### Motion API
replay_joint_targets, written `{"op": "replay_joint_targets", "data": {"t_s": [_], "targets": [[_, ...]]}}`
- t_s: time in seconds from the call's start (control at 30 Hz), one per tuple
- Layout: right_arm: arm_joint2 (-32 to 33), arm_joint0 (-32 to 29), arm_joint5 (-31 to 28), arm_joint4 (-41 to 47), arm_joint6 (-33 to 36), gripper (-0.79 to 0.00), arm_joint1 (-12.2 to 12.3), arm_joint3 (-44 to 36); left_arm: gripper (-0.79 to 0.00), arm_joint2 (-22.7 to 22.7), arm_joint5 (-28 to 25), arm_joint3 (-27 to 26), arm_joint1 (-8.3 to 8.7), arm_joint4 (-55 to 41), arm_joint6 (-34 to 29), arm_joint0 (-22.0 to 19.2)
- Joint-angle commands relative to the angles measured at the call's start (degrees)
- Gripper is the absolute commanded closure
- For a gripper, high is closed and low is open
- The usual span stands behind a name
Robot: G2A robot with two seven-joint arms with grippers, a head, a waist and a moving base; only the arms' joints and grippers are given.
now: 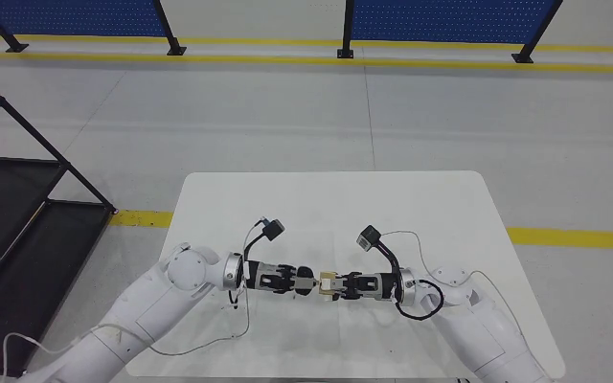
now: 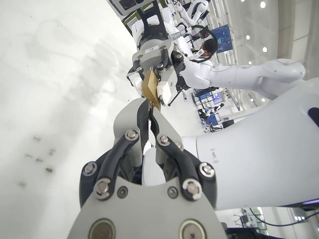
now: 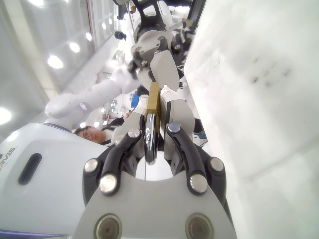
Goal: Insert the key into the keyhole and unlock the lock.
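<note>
Left pincer (image 2: 149,108) tight: key (image 2: 151,104) at lock (image 2: 149,85)

1. The left gripper (image 2: 149,109) is pinching the key (image 2: 151,104) between its black finger pads, which are closing tightly at the tips.
2. The key is meeting the near end of the brass lock (image 2: 151,91); insertion depth cannot be determined.
3. The right gripper (image 2: 149,85) is facing the left gripper and clamping the lock between its white fingertips.
4. The white counter (image 2: 49,75) is showing beside both grippers.
</note>
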Motion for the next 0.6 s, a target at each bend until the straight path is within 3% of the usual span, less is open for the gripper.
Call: {"op": "replay_joint_targets", "data": {"t_s": [0.0, 0.57], "targets": [[0.0, 0.0, 0.0, 0.0, 0.0, 0.0, 0.0, 0.0, 0.0, -0.45, -0.58, -0.49, 0.02, 1.83, 1.26, 0.36], [0.0, 0.0, 0.0, 0.0, 0.0, 0.0, 0.0, 0.0, 0.0, -3.0, -5.95, -3.79, 0.13, 13.63, 8.03, 3.36]]}}
